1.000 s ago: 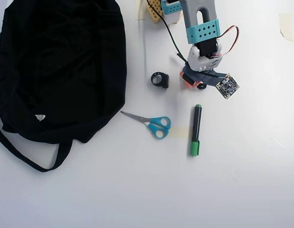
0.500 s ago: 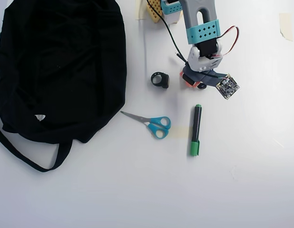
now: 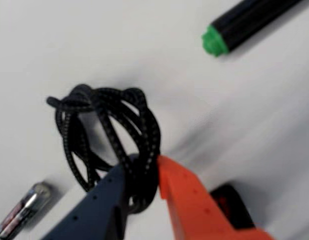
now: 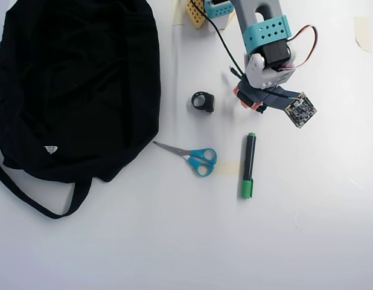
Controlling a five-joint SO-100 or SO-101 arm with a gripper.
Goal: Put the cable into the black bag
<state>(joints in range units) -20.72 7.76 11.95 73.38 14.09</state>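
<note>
The gripper [image 3: 143, 187] pinches the cable [image 3: 107, 137] between its grey and orange fingers, the coil hanging off the table in the wrist view. At two o'clock of it lies the marker [image 3: 244, 22]. Overhead, the black bag [image 4: 78, 84] sits well apart, at nine o'clock of the arm.

The overhead view looks straight down from well above the table [image 4: 307, 241], taking in the black bag [image 4: 78, 84] at its left edge. The wrist view rides close behind the gripper [image 3: 142, 187], facing the tabletop. Both share the green-capped marker [image 4: 248, 164] [image 3: 244, 25].
</note>
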